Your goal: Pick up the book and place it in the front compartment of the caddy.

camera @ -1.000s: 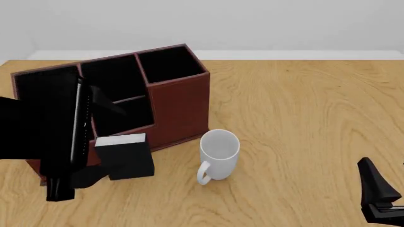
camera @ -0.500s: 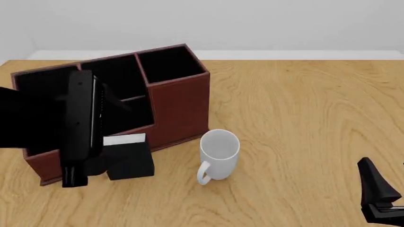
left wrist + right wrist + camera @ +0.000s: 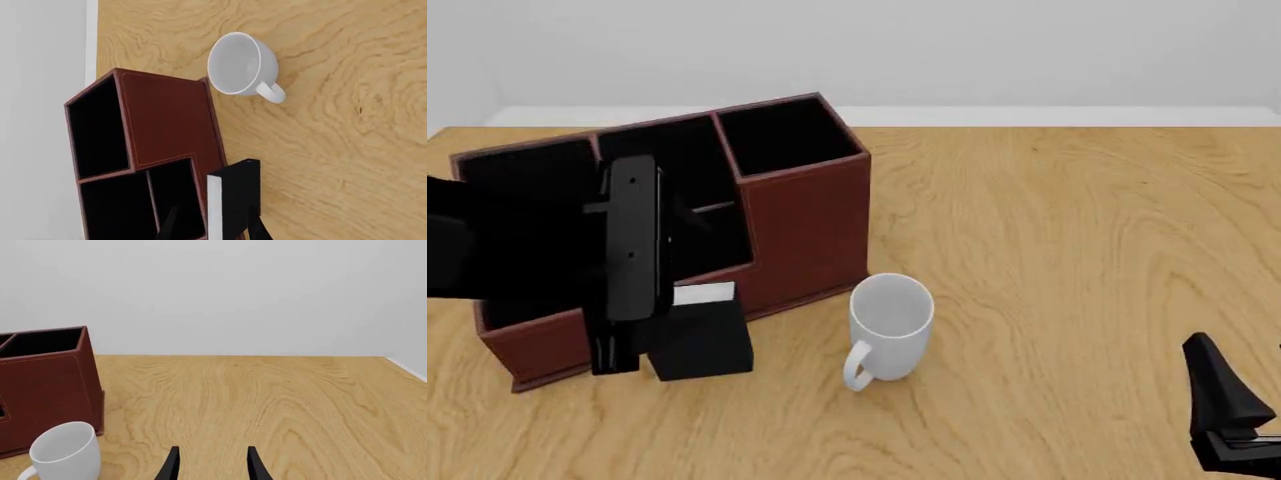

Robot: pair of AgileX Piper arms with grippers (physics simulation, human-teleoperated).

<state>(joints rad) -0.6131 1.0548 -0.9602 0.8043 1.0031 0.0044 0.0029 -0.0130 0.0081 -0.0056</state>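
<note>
The black book (image 3: 703, 340) with its white page edge stands upright on the table against the caddy's (image 3: 807, 225) front wall. In the left wrist view the book (image 3: 235, 200) shows between the fingers of my left gripper (image 3: 214, 216), which is open and holds nothing. My left arm (image 3: 630, 250) hangs over the caddy's left half and hides part of it. A thin divider splits the caddy's middle section; the front compartment (image 3: 687, 172) is its low-walled pocket, black-lined. My right gripper (image 3: 1228, 410) stands open low at the near right, far from the book.
A white mug (image 3: 889, 325) stands upright just right of the book, handle toward the near side. The caddy's tall square bin (image 3: 785, 135) is at its right end. Bare wooden table (image 3: 1068, 260) stretches to the right, and a pale wall runs behind it.
My left arm has swung right across the caddy's front, ending close beside the book. The book, mug, caddy and right arm have not moved.
</note>
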